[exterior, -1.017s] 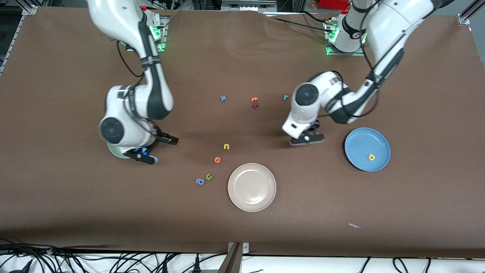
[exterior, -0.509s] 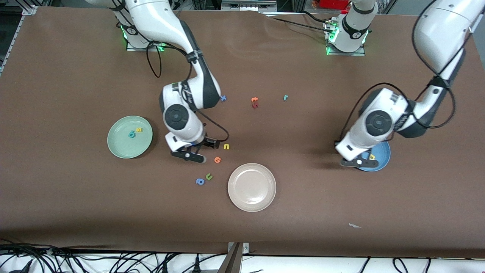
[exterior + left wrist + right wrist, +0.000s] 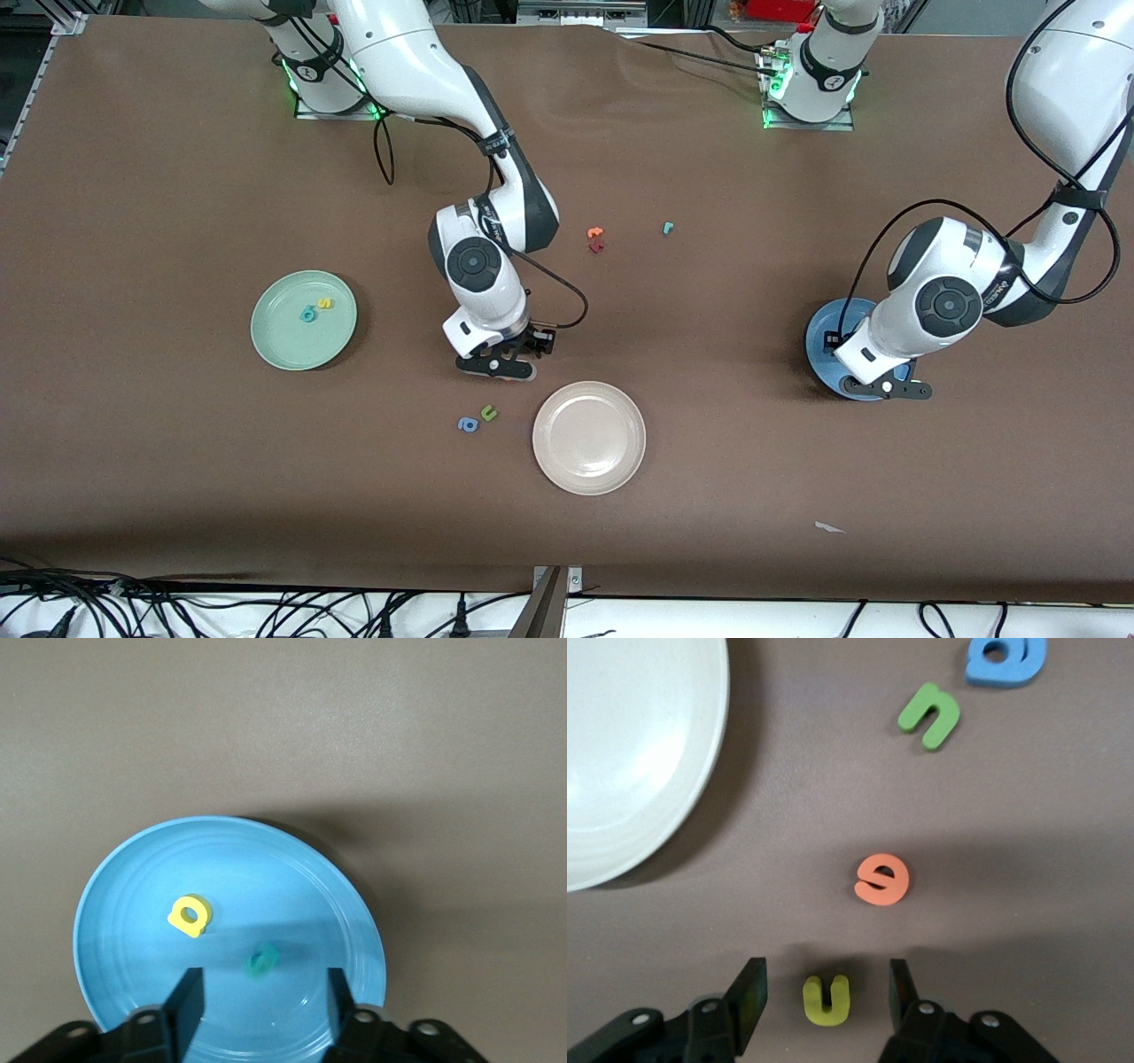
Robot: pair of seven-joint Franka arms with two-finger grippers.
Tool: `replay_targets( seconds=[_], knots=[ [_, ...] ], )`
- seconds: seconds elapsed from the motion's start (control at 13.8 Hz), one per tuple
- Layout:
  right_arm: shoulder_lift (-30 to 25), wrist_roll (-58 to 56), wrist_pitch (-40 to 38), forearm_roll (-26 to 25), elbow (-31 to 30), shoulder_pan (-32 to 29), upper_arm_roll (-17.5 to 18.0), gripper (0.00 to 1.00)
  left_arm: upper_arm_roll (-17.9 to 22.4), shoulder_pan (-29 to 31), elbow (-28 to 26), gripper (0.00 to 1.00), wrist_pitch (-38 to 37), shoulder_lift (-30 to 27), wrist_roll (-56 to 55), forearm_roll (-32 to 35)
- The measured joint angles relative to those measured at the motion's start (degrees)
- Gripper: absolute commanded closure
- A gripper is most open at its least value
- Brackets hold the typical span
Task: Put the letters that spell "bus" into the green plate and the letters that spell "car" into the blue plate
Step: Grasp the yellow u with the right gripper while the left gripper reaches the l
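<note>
My left gripper (image 3: 263,1005) (image 3: 884,387) hangs open over the blue plate (image 3: 133,886) (image 3: 822,337). A yellow "a" (image 3: 189,915) lies in that plate, and a teal "c" (image 3: 261,961) shows blurred below the jaws, free of them. My right gripper (image 3: 824,992) (image 3: 500,361) is low over the table, open, with the yellow "u" (image 3: 826,999) between its fingers and a gap on each side. The green plate (image 3: 283,341) holds a teal "b" (image 3: 308,314) and a yellow "s" (image 3: 325,303). A teal "r" (image 3: 668,228) lies on the table farther from the front camera.
A beige plate (image 3: 589,437) (image 3: 629,753) sits close to the right gripper. An orange round letter (image 3: 882,881), a green "u" (image 3: 928,716) (image 3: 488,412) and a blue "a" (image 3: 1005,656) (image 3: 467,424) lie by it. An orange "t" (image 3: 595,233) and a dark red letter (image 3: 596,247) lie mid-table.
The right arm went from the green plate to the yellow "u" and its jaws narrowed around it. The left arm carried the teal "c" over the blue plate and opened.
</note>
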Motion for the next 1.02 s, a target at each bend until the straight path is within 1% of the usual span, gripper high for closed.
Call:
replay_targets(
  seconds=[0.07,0.15,0.29,0.44,0.51,0.65,0.87,1.02],
  knots=[
    [0.2,0.0,0.1,-0.1,0.0,0.2,0.0,0.43,0.0,0.0,0.2,0.00,0.0,-0.1,0.0,0.0],
    [0.3,0.0,0.1,-0.1,0.0,0.3,0.0,0.47,-0.1,0.0,0.6,0.00,0.0,-0.2,-0.1,-0.4],
    [0.4,0.0,0.0,-0.2,0.0,0.6,0.1,0.47,0.0,0.1,1.9,0.00,-0.1,-0.3,-0.1,-2.1],
    [0.6,0.0,0.0,-0.3,-0.1,0.6,0.1,0.50,0.0,1.1,2.9,0.00,-0.8,-0.9,-0.1,-3.6],
    [0.9,0.0,0.0,-0.3,-0.2,0.6,0.1,0.50,-0.1,2.0,3.2,0.00,-1.3,-1.4,-0.1,-5.0],
    [1.5,0.0,0.0,-0.6,-0.2,0.6,0.1,0.55,-0.2,2.9,3.4,0.00,-1.6,-2.7,0.0,-8.4],
    [1.5,0.0,0.0,-1.3,-0.2,0.9,0.0,0.56,-0.5,2.9,3.4,0.00,-2.4,-4.8,-0.2,-15.3],
    [1.5,0.0,-0.1,-1.5,-0.2,1.1,0.0,0.57,-0.7,2.9,3.2,0.00,-2.4,-5.4,-1.0,-16.8]
  ],
)
